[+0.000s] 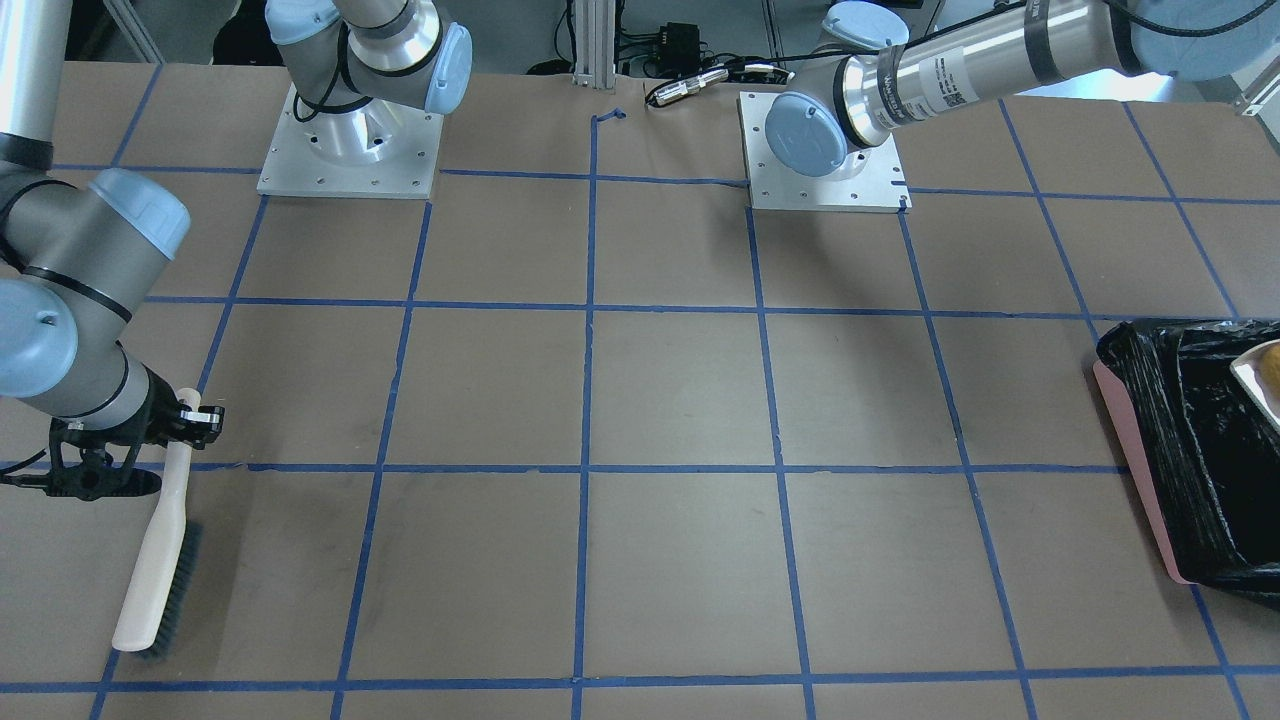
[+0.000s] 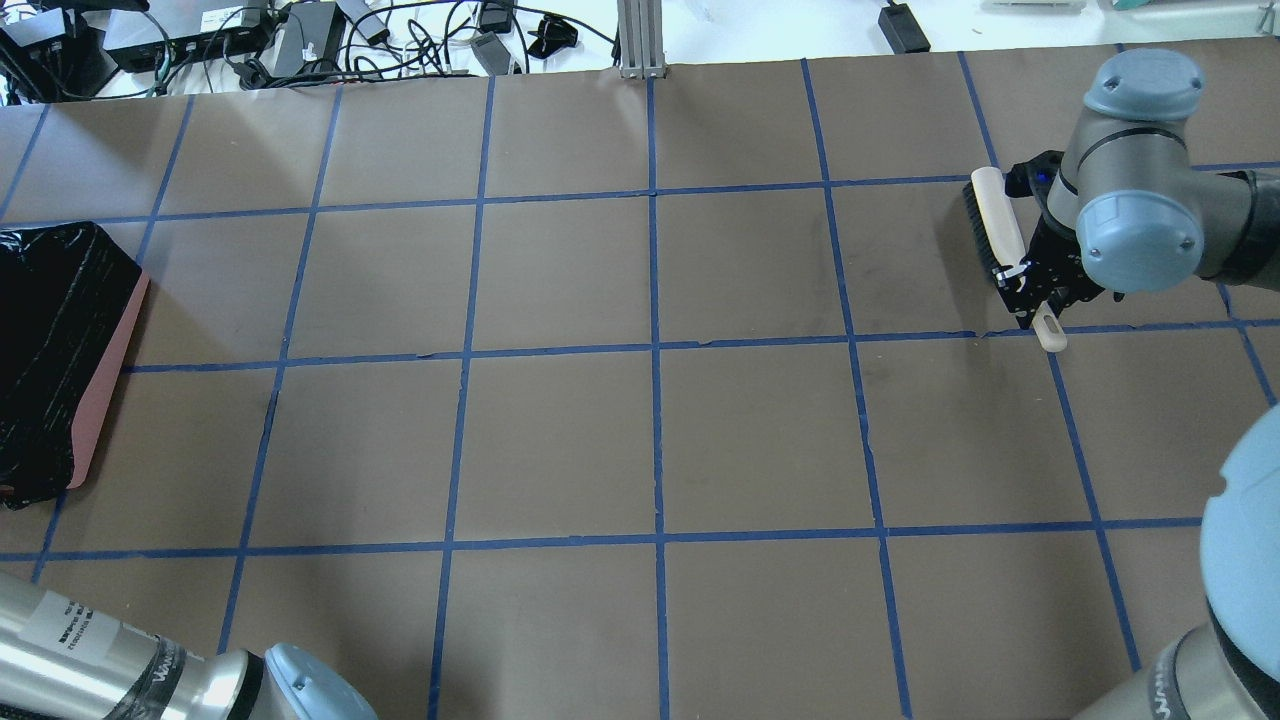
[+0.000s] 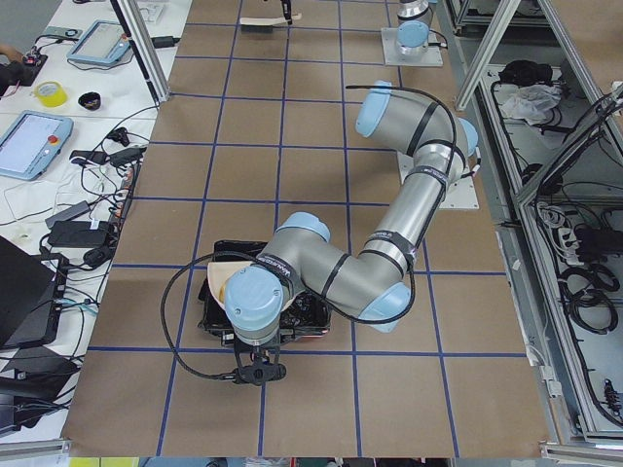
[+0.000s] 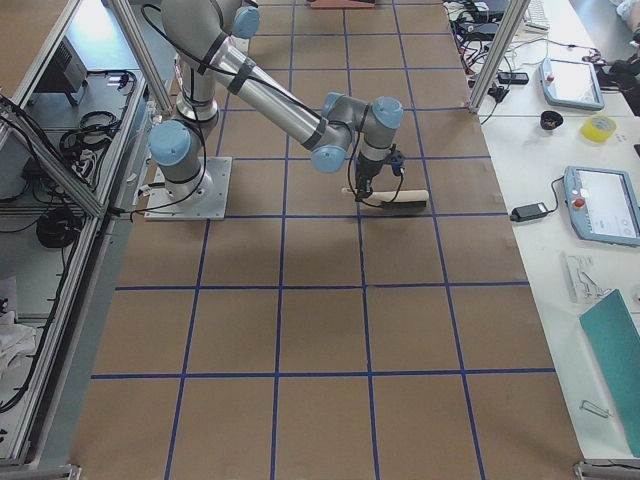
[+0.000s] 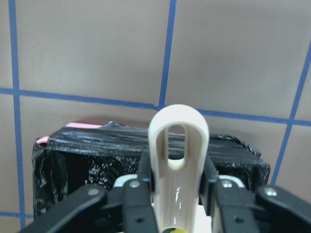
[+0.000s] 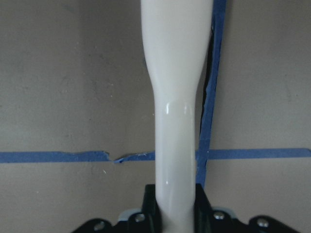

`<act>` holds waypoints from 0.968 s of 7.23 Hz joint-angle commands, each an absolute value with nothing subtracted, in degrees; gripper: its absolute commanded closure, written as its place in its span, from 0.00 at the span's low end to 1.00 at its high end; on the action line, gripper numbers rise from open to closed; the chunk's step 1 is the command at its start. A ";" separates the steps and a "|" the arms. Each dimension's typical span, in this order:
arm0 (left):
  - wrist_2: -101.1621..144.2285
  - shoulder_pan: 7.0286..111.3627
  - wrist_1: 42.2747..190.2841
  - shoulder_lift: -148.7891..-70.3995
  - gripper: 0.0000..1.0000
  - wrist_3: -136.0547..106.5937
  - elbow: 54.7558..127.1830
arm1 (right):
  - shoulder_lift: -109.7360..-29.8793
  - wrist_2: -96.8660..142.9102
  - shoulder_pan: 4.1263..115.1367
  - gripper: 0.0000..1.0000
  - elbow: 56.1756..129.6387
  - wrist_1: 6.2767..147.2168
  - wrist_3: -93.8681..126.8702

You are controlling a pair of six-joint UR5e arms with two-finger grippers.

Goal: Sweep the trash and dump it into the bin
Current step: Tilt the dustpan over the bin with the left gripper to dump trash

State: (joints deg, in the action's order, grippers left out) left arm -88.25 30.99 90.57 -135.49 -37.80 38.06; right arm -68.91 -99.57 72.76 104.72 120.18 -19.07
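My left gripper (image 5: 177, 187) is shut on the looped handle of a beige dustpan (image 5: 178, 141) and holds it over the bin (image 5: 73, 155), a pink-sided container with a black bag. The bin sits on the table. A golden-brown piece of trash (image 1: 1272, 368) lies on the dustpan (image 1: 1255, 385) above the bag. A sliver of yellow (image 5: 171, 230) shows under the handle. The croissant-like piece is hidden. My right gripper (image 1: 195, 420) is shut on the handle of a beige brush (image 1: 155, 560), whose bristles rest on the table (image 2: 995, 225).
The brown table (image 2: 650, 440) carries a grid of blue tape lines. The two arm bases (image 1: 350, 140) (image 1: 825, 150) stand at the robot's side. Cables and boxes (image 2: 300, 30) lie beyond the far edge.
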 commanded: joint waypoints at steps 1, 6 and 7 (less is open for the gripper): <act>-91.92 31.63 85.10 -133.87 1.00 -37.62 39.19 | -69.52 -99.76 72.69 1.00 104.94 120.32 -19.94; -112.55 39.72 65.26 -125.00 1.00 -32.97 55.51 | -69.52 -99.76 72.69 1.00 104.94 120.59 -19.34; -115.20 41.03 60.69 -124.11 1.00 -32.09 57.98 | -69.61 -99.76 72.69 1.00 104.94 120.67 -19.34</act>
